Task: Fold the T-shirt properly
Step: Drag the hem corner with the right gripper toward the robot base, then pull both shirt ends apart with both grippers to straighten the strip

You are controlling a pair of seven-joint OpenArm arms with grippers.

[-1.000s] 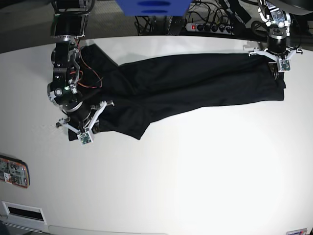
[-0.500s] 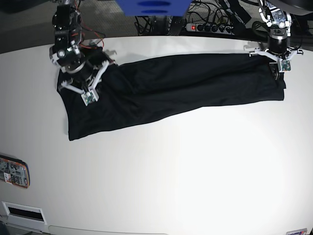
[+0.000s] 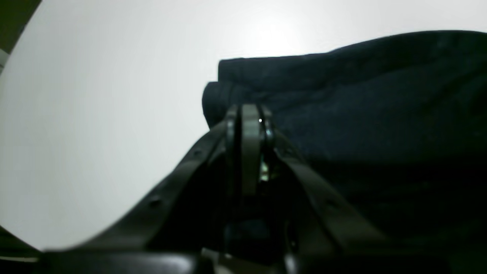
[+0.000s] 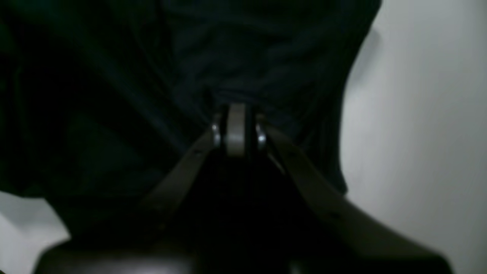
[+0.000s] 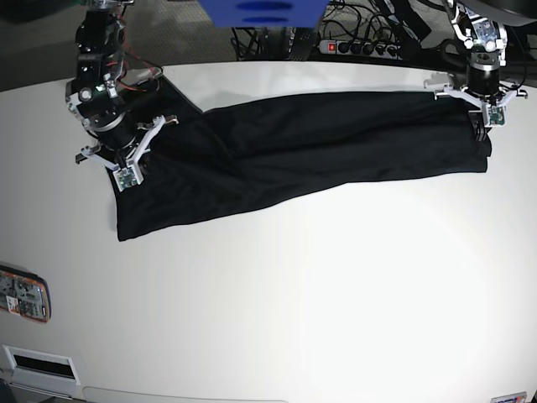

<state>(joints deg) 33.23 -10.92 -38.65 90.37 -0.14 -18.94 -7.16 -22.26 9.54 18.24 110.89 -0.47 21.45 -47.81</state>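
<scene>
The black T-shirt lies as a long band across the far part of the white table. My right gripper is at the shirt's left end. In the right wrist view it is shut, with the dark cloth creased toward its tips. My left gripper is at the shirt's right end. In the left wrist view it is shut at a folded corner of the shirt; the pinch itself is hidden by the fingers.
A flat device with an orange rim lies at the table's left edge, above a white slotted plate. A power strip with cables and a blue object sit behind the far edge.
My right gripper moved from the shirt's lower left up toward the far left, and the folded-over left part spread flat. My left gripper shifted slightly away at the right end.
</scene>
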